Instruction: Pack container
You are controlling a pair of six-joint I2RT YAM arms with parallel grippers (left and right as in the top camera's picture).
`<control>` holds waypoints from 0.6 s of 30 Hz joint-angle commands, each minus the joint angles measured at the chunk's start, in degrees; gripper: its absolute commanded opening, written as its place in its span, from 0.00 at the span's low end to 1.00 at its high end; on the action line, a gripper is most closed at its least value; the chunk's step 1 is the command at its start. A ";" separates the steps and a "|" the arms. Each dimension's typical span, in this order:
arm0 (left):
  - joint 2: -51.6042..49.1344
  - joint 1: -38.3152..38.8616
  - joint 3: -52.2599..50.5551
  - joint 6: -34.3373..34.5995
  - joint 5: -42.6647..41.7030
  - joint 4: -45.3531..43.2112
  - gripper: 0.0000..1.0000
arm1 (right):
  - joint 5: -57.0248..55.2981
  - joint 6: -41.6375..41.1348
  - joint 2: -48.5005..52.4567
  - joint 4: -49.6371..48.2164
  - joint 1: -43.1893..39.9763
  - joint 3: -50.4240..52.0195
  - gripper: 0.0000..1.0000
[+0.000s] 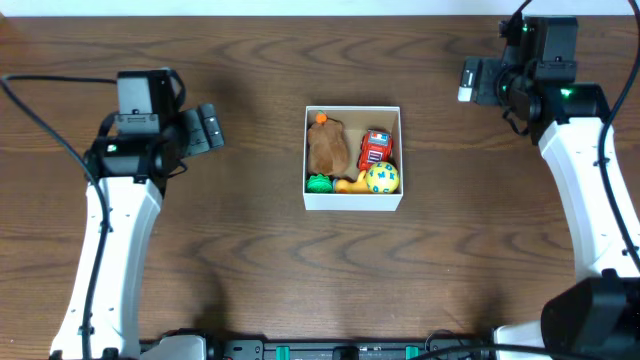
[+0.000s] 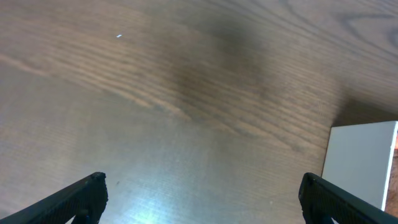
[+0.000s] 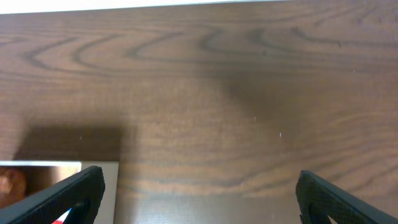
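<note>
Cardboard container (image 1: 352, 200), square, shallow, white-walled, holds a brown plush toy (image 1: 328, 148), red toy car (image 1: 375, 148) and spotted yellow ball (image 1: 382, 178) on wood-grain surface (image 1: 250, 250); left jaws and right jaws spread wide, empty.

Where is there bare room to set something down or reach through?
Bare wood spreads between the container and the left gripper, between it and the right gripper, and in front of it on the table. Inside is crowded: toys cover most of the floor, leaving a strip by the far wall.
</note>
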State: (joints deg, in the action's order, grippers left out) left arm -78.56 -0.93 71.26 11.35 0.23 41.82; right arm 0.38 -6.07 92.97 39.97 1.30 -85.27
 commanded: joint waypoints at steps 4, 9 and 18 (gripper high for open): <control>14.64 -0.28 -4.83 1.14 0.22 -0.09 0.98 | -0.74 -1.40 -14.12 1.57 0.31 3.15 0.99; 30.58 -0.28 -14.99 1.27 0.22 -1.73 0.98 | -3.23 -1.18 -28.87 -2.95 1.40 15.65 0.99; 56.83 -0.28 -29.03 4.22 0.24 0.20 0.98 | -2.95 -1.57 -59.04 -7.39 1.40 42.84 0.99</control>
State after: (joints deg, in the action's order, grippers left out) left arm -26.35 -1.13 44.21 14.35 0.21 41.47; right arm -1.98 -6.98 39.29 33.10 2.13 -46.68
